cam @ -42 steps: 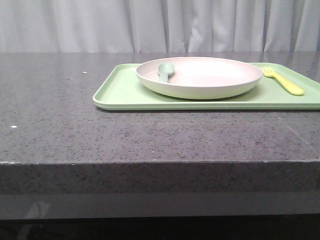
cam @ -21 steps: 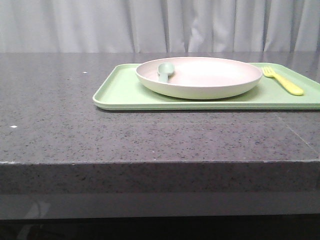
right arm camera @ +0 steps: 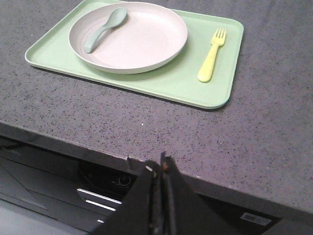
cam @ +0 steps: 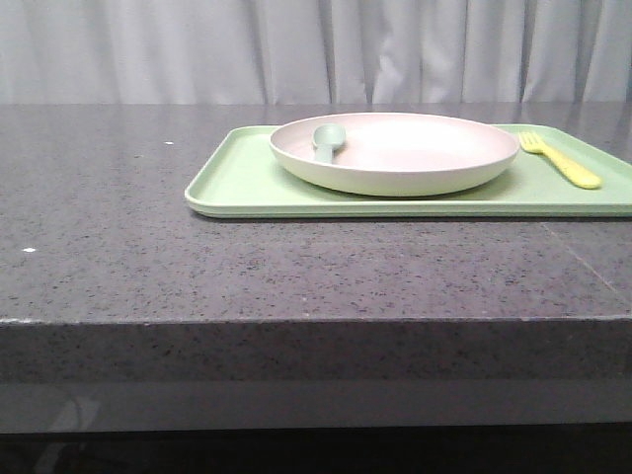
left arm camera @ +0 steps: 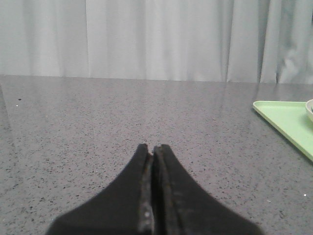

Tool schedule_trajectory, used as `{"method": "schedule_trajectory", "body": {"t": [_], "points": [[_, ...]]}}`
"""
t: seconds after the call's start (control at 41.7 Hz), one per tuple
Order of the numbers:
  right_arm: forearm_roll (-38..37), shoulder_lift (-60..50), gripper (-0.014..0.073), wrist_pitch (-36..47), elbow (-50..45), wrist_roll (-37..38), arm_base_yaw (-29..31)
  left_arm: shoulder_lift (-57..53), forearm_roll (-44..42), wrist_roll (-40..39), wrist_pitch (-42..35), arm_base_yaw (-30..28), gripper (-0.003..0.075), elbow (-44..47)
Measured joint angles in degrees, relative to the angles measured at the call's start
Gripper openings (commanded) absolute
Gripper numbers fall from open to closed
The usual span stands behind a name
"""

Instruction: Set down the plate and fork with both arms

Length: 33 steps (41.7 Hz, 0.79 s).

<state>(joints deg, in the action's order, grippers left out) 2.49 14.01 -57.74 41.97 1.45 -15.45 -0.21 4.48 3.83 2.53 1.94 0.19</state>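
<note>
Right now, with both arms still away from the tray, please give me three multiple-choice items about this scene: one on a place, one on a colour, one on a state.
1. Where does the spoon lie?
A. in the plate
B. on the bare counter
C. beside the fork

2. What colour is the tray?
A. grey
B. light green
C. yellow

3. How are the left gripper fingers?
A. wide open
B. shut on the fork
C. shut on nothing

Key:
1 A, its bowl and handle rest inside the rim.
2 B, both wrist views show pale green.
3 C, the fingers meet over bare counter.
</note>
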Motion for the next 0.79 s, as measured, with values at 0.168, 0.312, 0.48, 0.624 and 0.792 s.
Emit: {"method": "schedule_trajectory", "body": {"t": [0.168, 0.312, 0.48, 0.624, 0.792], "points": [[0.0, 0.0, -0.0118, 0.0, 0.0, 0.0, 0.0, 0.0, 0.0, -0.1, 0.0, 0.5, -0.0020, 0.0], [0.0, 0.0, -0.0118, 0.0, 0.0, 0.0, 0.0, 0.0, 0.0, -0.1, 0.0, 1.3, -0.0020, 0.0], [0.0, 0.0, -0.0118, 0.0, 0.0, 0.0, 0.0, 0.0, 0.0, -0.1, 0.0, 1.3, -0.0020, 0.0], [0.0, 0.0, -0.0118, 0.0, 0.0, 0.0, 0.0, 0.0, 0.0, -0.1, 0.0, 1.3, -0.0020, 0.0], [0.0, 0.0, -0.0118, 0.0, 0.0, 0.0, 0.0, 0.0, 0.0, -0.1, 0.0, 1.3, -0.0020, 0.0]]}}
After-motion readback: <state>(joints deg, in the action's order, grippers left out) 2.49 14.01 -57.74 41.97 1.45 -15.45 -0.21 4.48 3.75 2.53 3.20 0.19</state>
